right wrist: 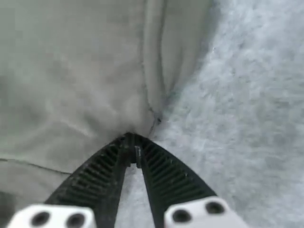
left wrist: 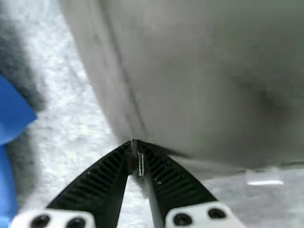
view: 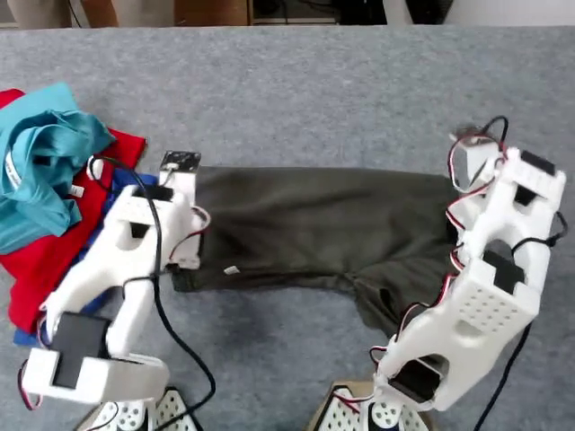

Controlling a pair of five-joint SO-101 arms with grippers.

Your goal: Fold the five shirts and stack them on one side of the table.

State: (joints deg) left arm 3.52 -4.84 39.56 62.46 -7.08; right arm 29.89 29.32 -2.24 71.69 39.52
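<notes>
**Table** (view: 359,90): covered in grey cloth with a felt-like nap, fuzzy in both wrist views (left wrist: 71,118) (right wrist: 247,118).

**Olive shirt** (view: 323,224): dark olive-green knit, matte. It lies at the middle of the table as a long band running between the two arms. The upper edge is straight, and a rumpled lobe hangs toward the near edge by the right arm. A small white tag (view: 232,269) sits on the near hem.

**Left arm** (view: 135,242): white plastic shell with black cables, over the shirt's left end.

**Left gripper** (left wrist: 135,152): black ribbed fingers (left wrist: 104,180), tapered to a point, tips pressed together on the shirt's stitched hem (left wrist: 199,71). The seam line runs straight into the tips.

**Right arm** (view: 490,296): white perforated housing with red and black wiring, over the shirt's right end.

**Right gripper** (right wrist: 134,154): the same ribbed black fingers (right wrist: 102,175), tips closed on the shirt's edge (right wrist: 71,71). Soft creases gather toward the pinch.

**Pile at the table's left side**, unfolded:
- **Teal shirt** (view: 40,162): crumpled, on top.
- **Red shirt** (view: 45,260): lying flatter beneath it.
- **Blue shirt** (view: 112,202): showing at the pile's edge just beside the left arm, and as a smooth blue corner (left wrist: 12,118) in the left wrist view
</notes>
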